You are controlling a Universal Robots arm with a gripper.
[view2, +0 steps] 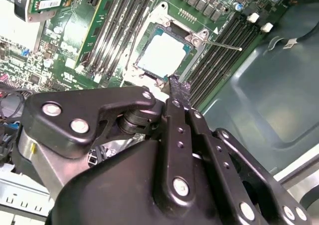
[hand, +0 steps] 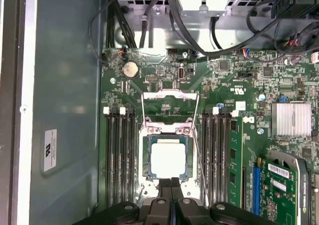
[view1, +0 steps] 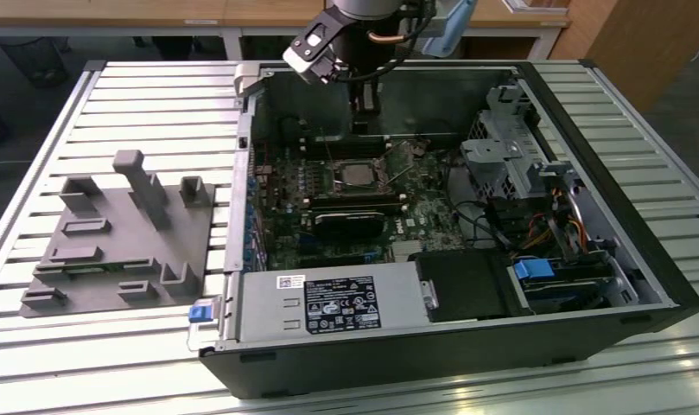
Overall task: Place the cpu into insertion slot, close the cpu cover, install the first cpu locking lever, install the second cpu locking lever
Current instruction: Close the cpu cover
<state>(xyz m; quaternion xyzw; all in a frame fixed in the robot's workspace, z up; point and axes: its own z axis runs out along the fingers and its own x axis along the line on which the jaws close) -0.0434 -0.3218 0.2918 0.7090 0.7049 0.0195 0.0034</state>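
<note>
Small flat square cpu (hand: 169,158) with a pale silver metal top lies seated flat in the socket on the green motherboard (hand: 239,93). The thin silvery cpu cover (hand: 168,94) is folded back open. The black tool (hand: 172,181) is at the socket's edge, fingers pressed together, gripping nothing.

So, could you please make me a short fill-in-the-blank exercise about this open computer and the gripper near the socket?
1. The small square silver-tan cpu sits in its socket on the ___ motherboard.
2. With the thin silvery metal cpu cover folded back open, the top of the ___ shows.
3. The black gripper, at the cover's edge, is ___, with fingertips together.
4. In the exterior view, the grey plastic fixture lies on that view's ___ of the black computer case.

Missing words: green; cpu; shut; left.
</note>
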